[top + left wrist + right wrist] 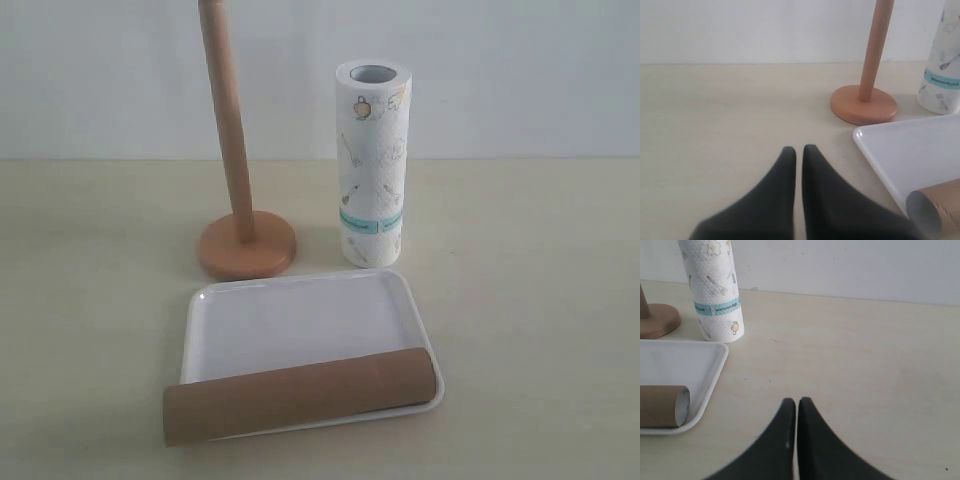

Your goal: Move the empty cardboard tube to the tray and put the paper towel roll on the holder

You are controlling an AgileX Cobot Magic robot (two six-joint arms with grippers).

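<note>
Since the empty cardboard tube (300, 397) already lies on the tray (300, 310), we judge 1 of the task's 2 parts done and 1 left.

Going from the left, the left gripper (799, 150) hangs low over the table (715, 110), off the tray's left side. Its 2 dark fingers (782, 175) are pressed together with only a hairline slit between them, and they hold nothing. Next comes the holder (245, 245), upright on its round base just behind the tray's far-left corner, with its dowel (225, 120) bare. In front of it the tray sits flat. The brown tube lies on its side along the tray's near edge, its left end jutting past the rim and its right end at the near-right corner. Right of the holder stands the paper towel roll (373, 165), upright on the table behind the tray's far-right corner, near the holder's base but apart from it. The roll has yet to go onto the dowel. Furthest right, the right gripper (793, 402) hovers over the table, well apart from the roll, its fingers closed against each other and empty.

As for writing, we find no brand that we can read. The roll carries small drawings of kitchen tools and a teal band (717, 306) with tiny pale lettering, too small to make out. Tube, tray and holder are plain.
</note>
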